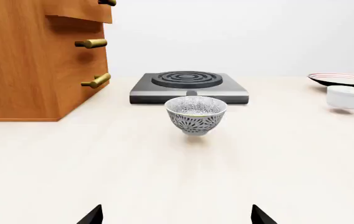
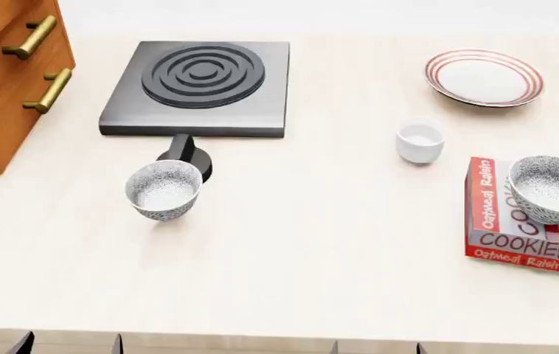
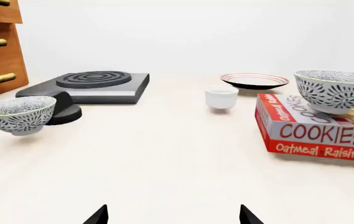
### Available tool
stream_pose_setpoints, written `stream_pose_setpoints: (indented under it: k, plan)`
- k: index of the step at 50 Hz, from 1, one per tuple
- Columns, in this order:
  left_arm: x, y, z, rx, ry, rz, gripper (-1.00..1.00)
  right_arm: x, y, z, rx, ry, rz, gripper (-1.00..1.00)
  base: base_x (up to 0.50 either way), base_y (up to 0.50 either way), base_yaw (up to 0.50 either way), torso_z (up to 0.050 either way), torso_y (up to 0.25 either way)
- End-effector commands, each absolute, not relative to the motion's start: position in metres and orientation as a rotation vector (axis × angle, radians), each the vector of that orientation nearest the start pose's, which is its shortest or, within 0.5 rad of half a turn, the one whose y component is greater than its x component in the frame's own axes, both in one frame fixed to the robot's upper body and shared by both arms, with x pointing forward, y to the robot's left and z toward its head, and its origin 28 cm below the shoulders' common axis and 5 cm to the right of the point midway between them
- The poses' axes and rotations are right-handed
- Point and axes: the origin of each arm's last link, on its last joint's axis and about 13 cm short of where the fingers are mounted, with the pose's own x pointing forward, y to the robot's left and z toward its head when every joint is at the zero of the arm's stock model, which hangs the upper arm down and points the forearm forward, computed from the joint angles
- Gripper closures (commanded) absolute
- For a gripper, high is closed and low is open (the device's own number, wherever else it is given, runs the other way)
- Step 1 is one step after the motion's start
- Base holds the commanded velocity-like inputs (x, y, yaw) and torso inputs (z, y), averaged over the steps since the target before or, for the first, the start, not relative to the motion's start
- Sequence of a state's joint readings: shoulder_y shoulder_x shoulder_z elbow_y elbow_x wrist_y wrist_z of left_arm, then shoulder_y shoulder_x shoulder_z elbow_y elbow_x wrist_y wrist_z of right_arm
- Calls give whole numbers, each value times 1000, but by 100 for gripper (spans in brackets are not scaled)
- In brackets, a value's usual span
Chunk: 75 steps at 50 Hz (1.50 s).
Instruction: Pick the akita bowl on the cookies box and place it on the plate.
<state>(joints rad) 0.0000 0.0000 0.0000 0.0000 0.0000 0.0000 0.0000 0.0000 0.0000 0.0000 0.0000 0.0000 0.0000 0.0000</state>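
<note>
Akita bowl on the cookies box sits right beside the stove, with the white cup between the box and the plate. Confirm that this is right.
Not quite. The akita bowl on the cookies box is far from the stove; the head view shows it at the table's right side. The bowl near the stove is the other speckled bowl, standing on the table. The white cup does sit between the box and the plate.

Akita bowl (image 2: 552, 189) atop cookies box (image 2: 512, 232)

Cookies box (image 3: 314, 135): "COOKIES", "Oatmeal Raisin".
</note>
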Motion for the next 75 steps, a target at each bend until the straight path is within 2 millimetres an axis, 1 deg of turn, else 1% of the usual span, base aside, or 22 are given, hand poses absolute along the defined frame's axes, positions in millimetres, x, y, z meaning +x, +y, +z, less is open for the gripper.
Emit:
stream_pose_setpoints:
  k: [1, 7, 9, 11, 14, 16, 17, 18, 22, 25, 26, 28, 29, 31, 32, 34, 36, 39, 44, 47, 59, 75]
  plan:
    - [210, 206, 12, -13, 4, 15, -100, 211, -95, 12, -13, 3, 8, -100, 0, 0, 0, 0, 0]
    - [210, 207, 11, -17, 6, 13, -100, 210, -97, 12, 11, 5, -22, -100, 0, 0, 0, 0, 0]
    - [210, 207, 11, -15, 9, 9, -100, 209, -94, 12, -34, 1, 16, -100, 0, 0, 0, 0, 0]
    - [210, 206, 10, -7, 11, 8, -100, 209, -96, 12, 5, 6, -10, -100, 0, 0, 0, 0, 0]
    - [209, 205, 10, 5, 12, -10, -100, 210, -97, 12, 6, 10, -9, -100, 0, 0, 0, 0, 0]
    - [210, 206, 10, 0, 15, 0, -100, 210, -97, 12, 5, 10, -8, -100, 0, 0, 0, 0, 0]
    - [211, 207, 9, 46, 21, 38, -100, 210, -97, 12, 9, 11, -10, -100, 0, 0, 0, 0, 0]
    - [212, 206, 10, 24, 27, 29, -100, 211, -98, 12, 13, 14, -12, -100, 0, 0, 0, 0, 0]
    - [213, 208, 14, 9, 24, 35, -100, 211, -99, 15, 26, 12, -24, -100, 0, 0, 0, 0, 0]
    - [217, 210, 26, 16, 6, 48, -100, 214, -101, 18, 40, 10, -46, -100, 0, 0, 0, 0, 0]
    - [218, 211, 37, 11, -28, 51, -100, 214, -102, 21, 49, -4, -55, -100, 20, 0, 0, 0, 0]
    - [217, 212, 44, 10, -55, 50, -100, 213, -103, 28, 61, -28, -50, -100, 119, 0, 0, 0, 0]
    - [216, 213, 53, 5, -70, 50, -100, 212, -105, 40, 79, -67, -49, -100, 336, 0, 0, 0, 0]
    - [215, 214, 62, -6, -87, 51, -100, 210, -106, 54, 98, -98, -60, -100, 449, 0, 0, 0, 0]
    - [212, 216, 73, -12, -122, 50, -100, 207, -108, 66, 115, -129, -47, -100, 500, 0, 0, 0, 0]
    - [211, 217, 82, -16, -137, 48, -100, 205, -109, 74, 110, -151, -64, -100, 500, 0, 0, 0, 0]
    - [207, 218, 95, -25, -167, 43, -100, 202, -112, 87, 115, -180, -79, -100, 500, 0, 0, 0, 0]
    - [204, 219, 107, -40, -188, 39, -100, 197, -115, 104, 130, -213, -79, -100, 500, 0, 0, 0, 0]
    - [198, 221, 120, -64, -218, 26, -100, 188, -118, 122, 125, -271, -83, -100, 500, 0, 0, 0, 0]
    - [196, 222, 127, -73, -241, 28, -100, 185, -119, 124, 129, -290, -81, -100, 500, 0, 0, 0, 0]
    - [197, 225, 127, -71, -267, 60, -100, 182, -123, 128, 124, -333, -90, -100, 500, 0, 0, 0, 0]
    - [198, 226, 124, -82, -254, 76, -100, 182, -125, 128, 130, -334, -90, -100, 500, 0, 0, 0, 0]
